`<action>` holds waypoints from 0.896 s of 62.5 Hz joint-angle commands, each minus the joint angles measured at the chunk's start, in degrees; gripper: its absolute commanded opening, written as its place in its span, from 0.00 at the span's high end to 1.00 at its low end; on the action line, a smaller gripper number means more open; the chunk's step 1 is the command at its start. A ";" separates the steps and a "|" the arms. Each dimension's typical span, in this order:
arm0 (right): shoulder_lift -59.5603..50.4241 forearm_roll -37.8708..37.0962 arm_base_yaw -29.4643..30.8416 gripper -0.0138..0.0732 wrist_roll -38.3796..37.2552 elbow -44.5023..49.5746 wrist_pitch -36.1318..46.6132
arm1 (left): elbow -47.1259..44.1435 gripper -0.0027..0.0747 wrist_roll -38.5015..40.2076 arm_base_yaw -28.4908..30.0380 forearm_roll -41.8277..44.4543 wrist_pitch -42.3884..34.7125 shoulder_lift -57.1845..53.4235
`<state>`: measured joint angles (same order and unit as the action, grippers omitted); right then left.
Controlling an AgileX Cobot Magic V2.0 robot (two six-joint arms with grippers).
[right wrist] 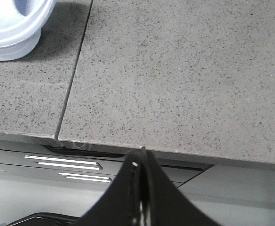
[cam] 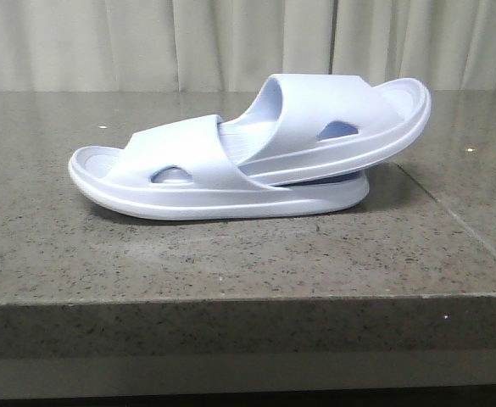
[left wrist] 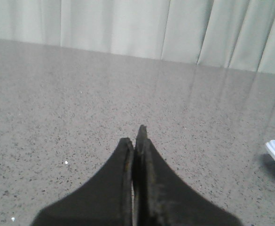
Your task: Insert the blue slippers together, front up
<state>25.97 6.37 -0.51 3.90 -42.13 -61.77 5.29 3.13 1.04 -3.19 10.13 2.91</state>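
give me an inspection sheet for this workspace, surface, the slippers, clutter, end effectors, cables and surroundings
Surface: grey speckled stone table, with a seam running on its right side.
Job's things: the blue slippers are nested, the upper slipper pushed heel-first under the strap of the lower slipper, its toe tilted up to the right.
Clutter: nothing seen.
End effectors: the left end effector is shut and empty over bare table; the right end effector is shut and empty at the table's edge.
Cables: a black cable below the table's edge.
Surroundings: pale curtain behind the table.
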 commanded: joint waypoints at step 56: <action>0.23 0.07 -0.08 0.92 0.13 -1.36 3.26 | -5.78 0.99 -4.46 0.26 1.58 -16.71 -4.24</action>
<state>25.97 6.37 -0.51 3.90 -42.06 -61.77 -0.24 -1.36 1.04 -1.15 -1.00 -0.18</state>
